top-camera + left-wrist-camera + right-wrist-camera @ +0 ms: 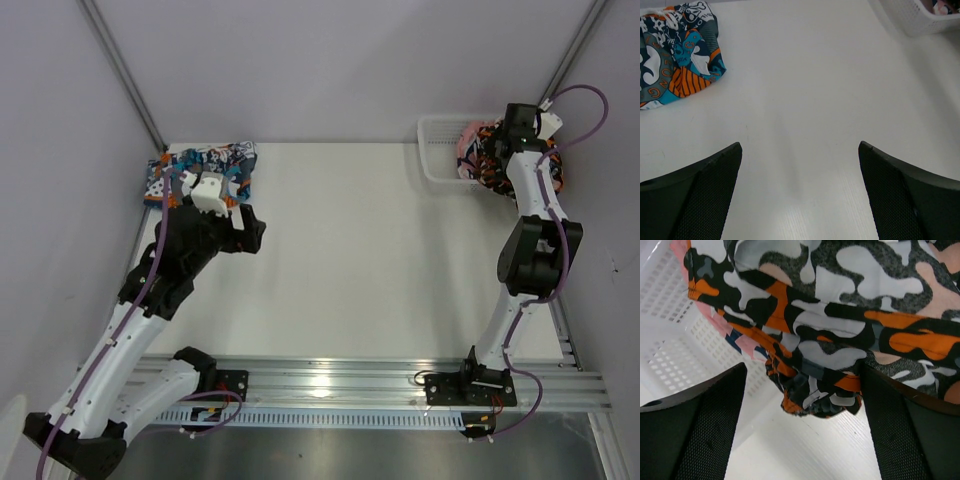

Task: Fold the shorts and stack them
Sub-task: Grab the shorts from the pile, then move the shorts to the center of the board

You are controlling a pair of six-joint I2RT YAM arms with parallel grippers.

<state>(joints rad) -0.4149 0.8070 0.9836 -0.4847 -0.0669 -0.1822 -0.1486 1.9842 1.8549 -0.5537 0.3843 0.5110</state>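
Note:
The teal-blue, orange and white shorts (pixel 215 158) lie bunched at the table's far left corner; they also show in the left wrist view (pixel 675 55). My left gripper (pixel 228 190) hovers just beside them, open and empty over bare table (pixel 800 145). The orange, black, white and grey blotched shorts (pixel 487 168) hang over the white mesh basket (pixel 440 150) at the far right. My right gripper (pixel 505 135) is over them, open, with a bunched fold of the blotched shorts (pixel 815 385) between the fingertips (pixel 802 367). The right finger touches the fabric.
The basket (pixel 670 315) holds some pink and blue fabric (pixel 715 322) under the blotched shorts. The basket also shows at the top right of the left wrist view (pixel 920 20). Grey walls close in the table on the left, right and back.

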